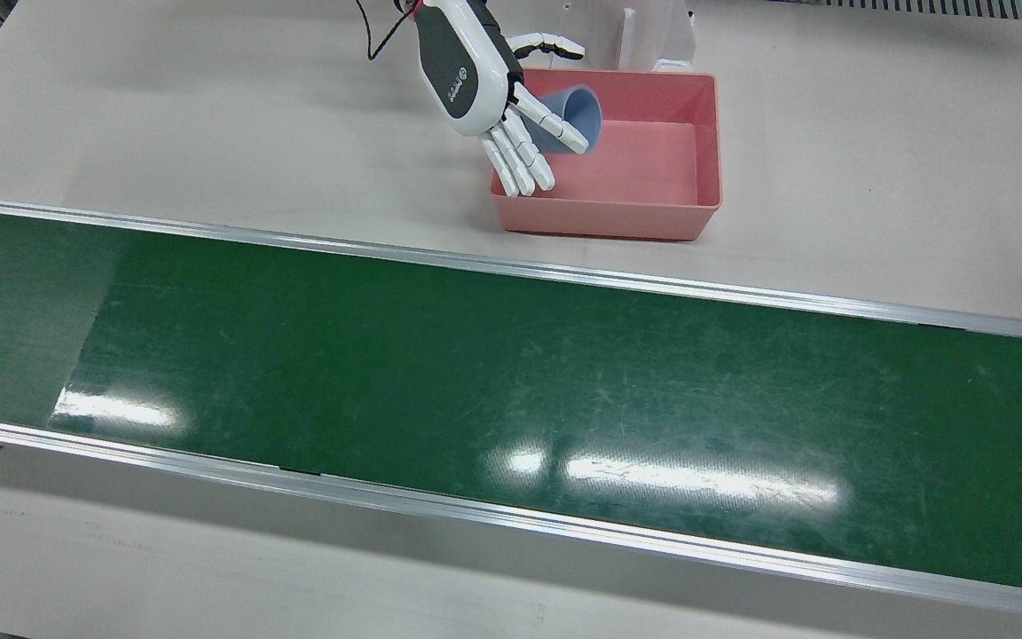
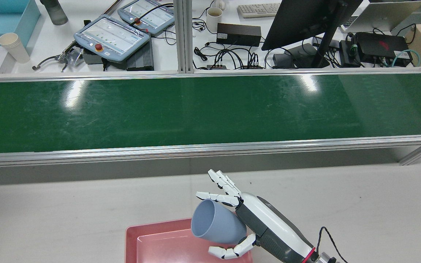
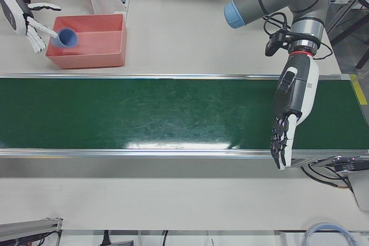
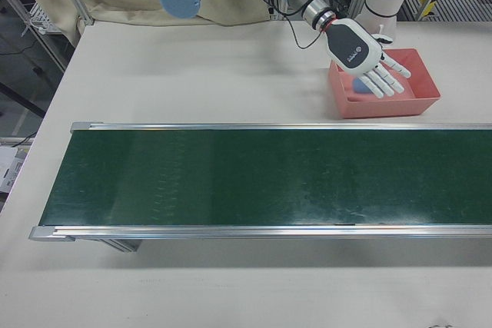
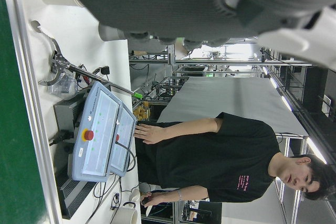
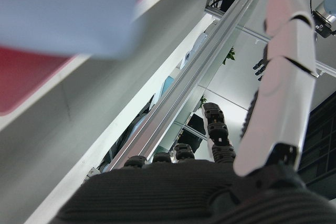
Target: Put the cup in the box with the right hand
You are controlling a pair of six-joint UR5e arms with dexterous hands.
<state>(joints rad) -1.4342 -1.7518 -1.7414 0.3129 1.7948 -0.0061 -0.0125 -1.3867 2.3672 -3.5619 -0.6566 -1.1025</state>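
Right hand (image 2: 254, 223) grips the blue cup (image 2: 216, 222) on its side, just above the pink box (image 1: 653, 160) — not set down. Left hand (image 3: 288, 119) hangs over the green belt (image 3: 144, 113), fingers apart, holding nothing.

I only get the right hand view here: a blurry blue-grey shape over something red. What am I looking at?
Observer: That is a blue-grey cup, tipped on its side with its mouth turned away from the right hand, above a pink box.
Operator: Is the hand squeezing it?
Observer: Its fingers are spread nearly straight, not wrapped around the cup. I cannot tell whether it grips it.
Operator: And the other arm?
Observer: The left hand hangs empty, fingers pointing nearly level, over the operators' edge of the green belt.
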